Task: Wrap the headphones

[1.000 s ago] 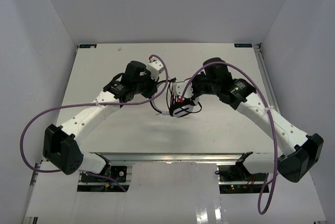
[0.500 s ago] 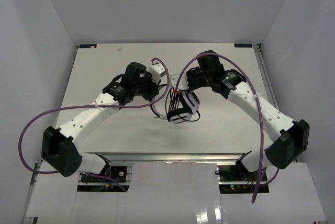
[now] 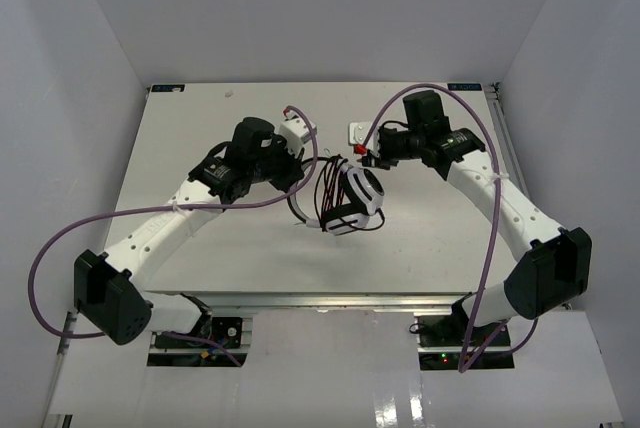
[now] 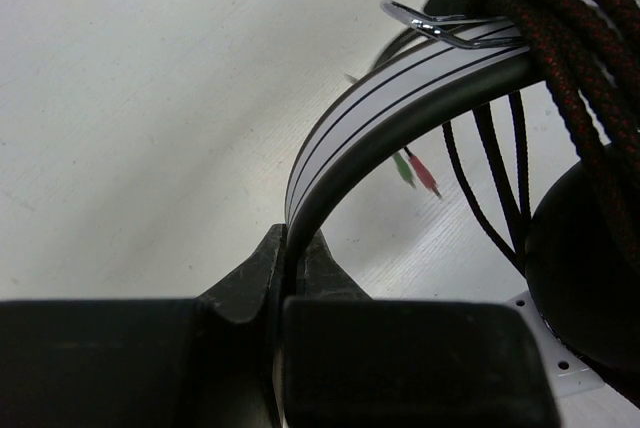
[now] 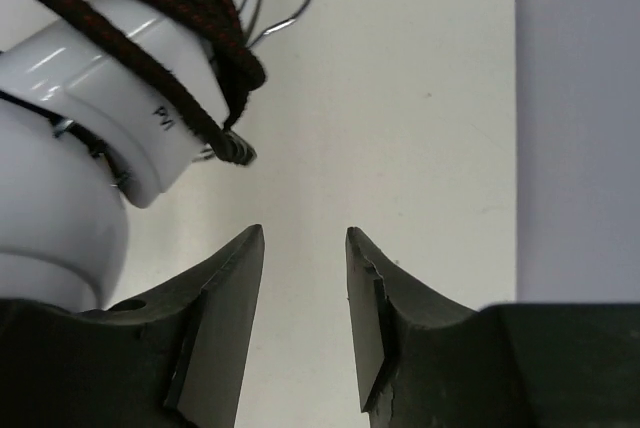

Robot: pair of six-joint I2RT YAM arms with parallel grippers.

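The headphones hang a little above the middle of the table, white earcups low and the black cable looped over the headband. In the left wrist view my left gripper is shut on the white-and-black headband. The braided cable is bunched over the band, and its red and green plugs dangle below. My left gripper holds from the left. My right gripper stands just right of the headphones, open and empty. In its wrist view the jaws are apart below the white earcup arm.
The white table is walled by white panels on the left, back and right. Thick purple robot cables arc from both arms, the right one hanging past the near edge.
My right gripper has opened, let go of the cable and pulled back to the right. The headphones shifted slightly right in the left gripper's hold.
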